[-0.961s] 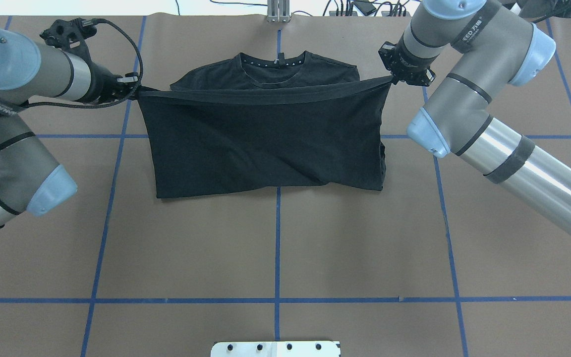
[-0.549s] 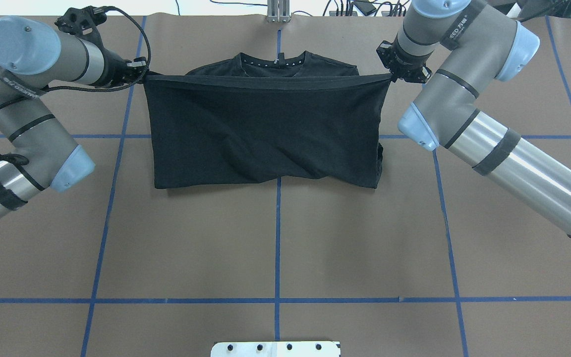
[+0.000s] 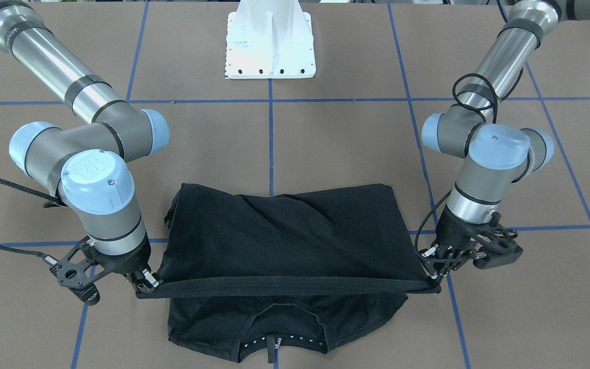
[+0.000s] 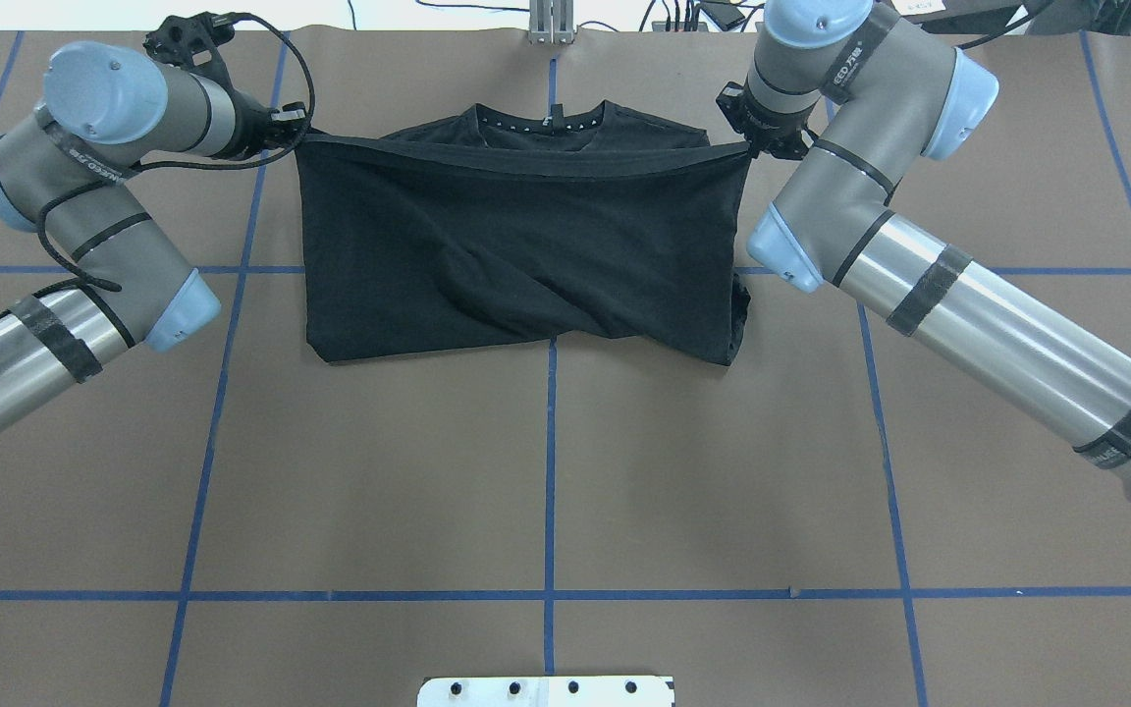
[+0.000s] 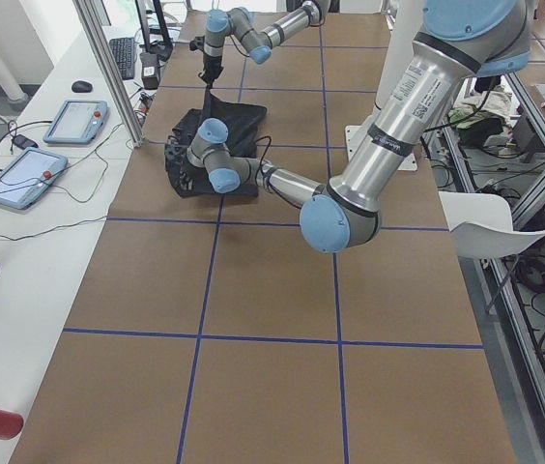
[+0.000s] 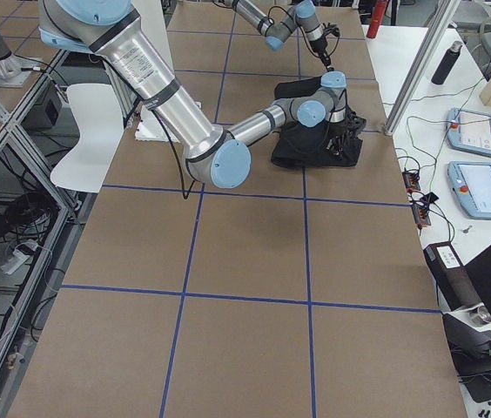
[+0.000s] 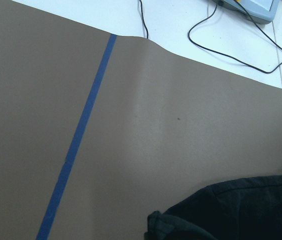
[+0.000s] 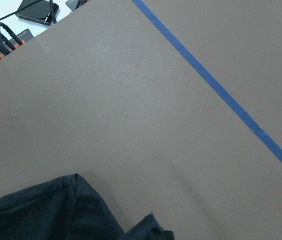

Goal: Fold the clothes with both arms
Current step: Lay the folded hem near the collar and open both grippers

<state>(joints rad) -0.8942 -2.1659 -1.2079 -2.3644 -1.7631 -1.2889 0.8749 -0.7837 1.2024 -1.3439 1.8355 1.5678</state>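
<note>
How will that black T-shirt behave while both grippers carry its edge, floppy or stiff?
Probably floppy: the T-shirt wrinkles and drapes below the edge stretched between the left gripper and right gripper. Likely light: small corner pinches hold it up. The edge would probably sag if released.

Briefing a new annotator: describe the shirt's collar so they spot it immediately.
On the brown table, find the black T-shirt whose lifted hem is held taut between the left gripper and right gripper. Just beyond that hem lies the collar, a curved band dotted with small white marks.
</note>
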